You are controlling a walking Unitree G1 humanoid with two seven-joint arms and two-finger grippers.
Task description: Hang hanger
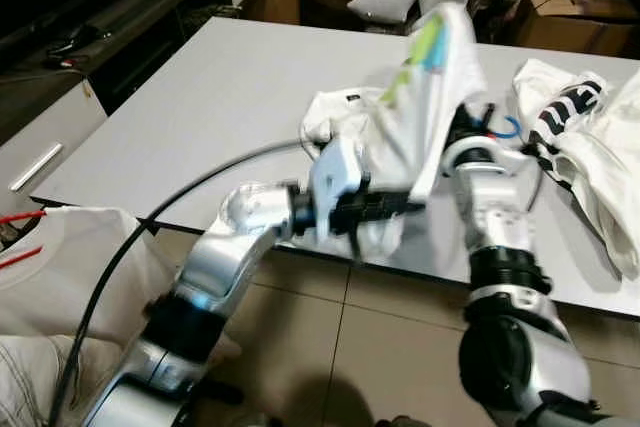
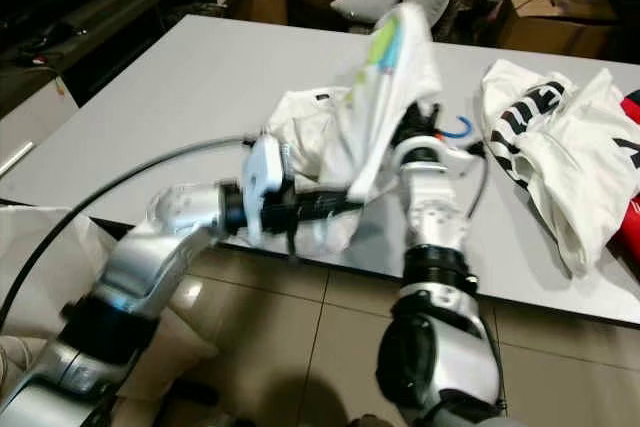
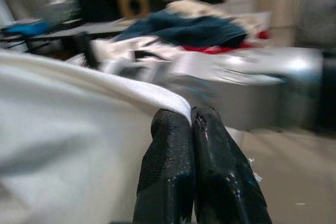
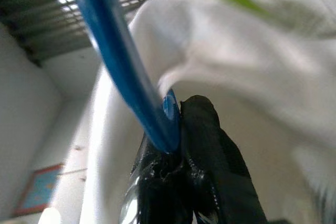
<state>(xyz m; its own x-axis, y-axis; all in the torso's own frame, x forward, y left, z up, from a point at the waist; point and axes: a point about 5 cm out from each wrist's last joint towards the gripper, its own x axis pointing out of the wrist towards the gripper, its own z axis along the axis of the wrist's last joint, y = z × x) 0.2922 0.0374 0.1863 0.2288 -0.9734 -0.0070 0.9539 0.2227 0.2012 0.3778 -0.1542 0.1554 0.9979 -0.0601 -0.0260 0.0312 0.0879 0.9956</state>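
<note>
— Two arms are up over the near edge of the grey table (image 1: 200, 97), seen from the head camera. A white shirt (image 1: 420, 97) with a green and blue print is lifted above the table, and a blue hanger (image 1: 508, 127) pokes out just beside it.

— Who has what?

— The right gripper (image 1: 470, 122) points forward under the shirt, against the hanger. The left gripper (image 1: 395, 205) reaches sideways into the shirt's lower hem. Another white garment with black lettering (image 1: 575, 137) lies on the table, beyond the right arm from the shirt.

— And from the left wrist?

— The two black fingers (image 3: 168, 156) are pressed together on the shirt's folded hem (image 3: 131, 95). Behind the hem, blurred clothes lie heaped on the table.

— The right wrist?

— Its fingers (image 4: 205, 135) are closed tight around the hanger's blue bar (image 4: 121, 61), with the shirt's white cloth (image 4: 252, 66) draped over and around it.
</note>
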